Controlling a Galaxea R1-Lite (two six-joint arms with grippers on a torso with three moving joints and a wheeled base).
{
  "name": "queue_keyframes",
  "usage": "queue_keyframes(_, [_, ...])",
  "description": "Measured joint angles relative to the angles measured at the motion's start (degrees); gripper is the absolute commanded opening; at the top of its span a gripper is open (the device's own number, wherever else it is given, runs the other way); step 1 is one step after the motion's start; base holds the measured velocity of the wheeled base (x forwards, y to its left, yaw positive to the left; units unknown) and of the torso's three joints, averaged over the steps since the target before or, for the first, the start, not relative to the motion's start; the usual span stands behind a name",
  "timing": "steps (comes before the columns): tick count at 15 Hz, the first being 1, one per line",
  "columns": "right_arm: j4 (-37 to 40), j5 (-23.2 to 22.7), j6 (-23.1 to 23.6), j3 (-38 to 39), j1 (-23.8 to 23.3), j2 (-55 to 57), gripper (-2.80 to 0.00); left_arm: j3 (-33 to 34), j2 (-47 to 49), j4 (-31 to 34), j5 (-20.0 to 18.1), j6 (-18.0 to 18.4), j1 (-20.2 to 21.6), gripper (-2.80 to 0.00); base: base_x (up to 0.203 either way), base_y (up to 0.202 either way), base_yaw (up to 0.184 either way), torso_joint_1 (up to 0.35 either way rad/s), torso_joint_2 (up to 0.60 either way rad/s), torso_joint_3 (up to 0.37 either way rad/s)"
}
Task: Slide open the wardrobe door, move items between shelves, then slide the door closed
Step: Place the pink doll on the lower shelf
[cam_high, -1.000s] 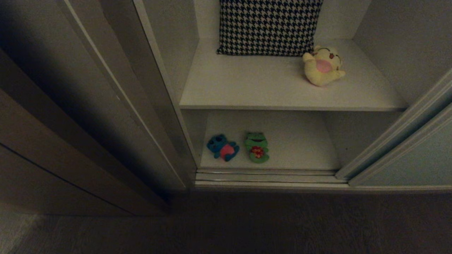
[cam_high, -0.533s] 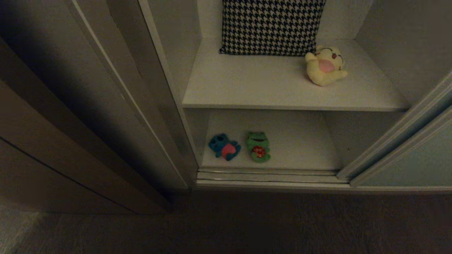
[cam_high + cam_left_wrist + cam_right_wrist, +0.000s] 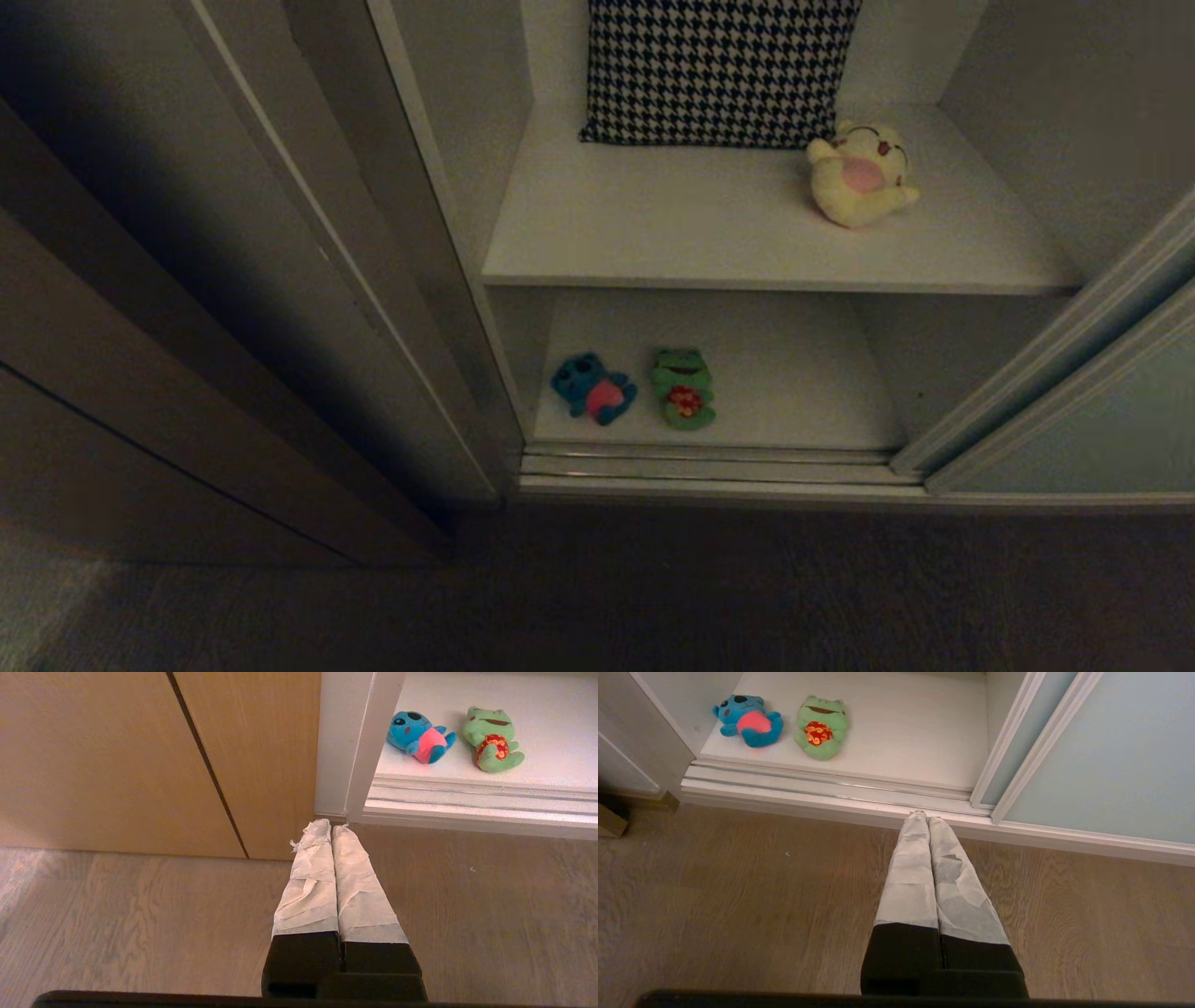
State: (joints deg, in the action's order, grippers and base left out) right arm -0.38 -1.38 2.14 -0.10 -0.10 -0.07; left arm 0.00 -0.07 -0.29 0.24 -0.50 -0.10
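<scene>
The sliding wardrobe door stands pushed to the right, leaving the shelves open to view. A yellow plush toy sits on the upper shelf. On the lower shelf lie a blue toy and a green frog side by side. Neither arm shows in the head view. My left gripper hangs shut and empty over the floor, short of the wardrobe's left post, with the blue toy and frog beyond it. My right gripper is shut and empty, its tips near the floor rail.
A black-and-white houndstooth cushion leans at the back of the upper shelf. Silver floor rails run along the wardrobe's front. A brown wooden panel stands left of the opening. Wood floor lies in front.
The whole head picture has shifted slightly to the right, so the camera moved. The toys and door keep their places.
</scene>
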Motion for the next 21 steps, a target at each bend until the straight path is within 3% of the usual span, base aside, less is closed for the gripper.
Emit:
queue_keyframes(4, [-0.02,0.00,-0.03,0.00,0.00,0.00,-2.80,-0.05,0.00,0.06,-0.02,0.28,0.00,-2.80,0.032,0.000,0.000,0.000,0.00,0.004])
queue_keyframes(11, [0.05,0.09,-0.25,0.05,0.00,0.00,-2.80,-0.06,0.00,0.02,-0.02,0.00,-0.01,-2.80,0.182,0.000,0.001,0.003,0.00,0.002])
queue_keyframes(21, [0.16,0.20,-0.41,-0.01,0.00,0.00,-2.80,0.00,0.00,-0.01,0.00,0.02,0.00,-2.80,0.000,0.000,0.000,0.000,0.00,0.000])
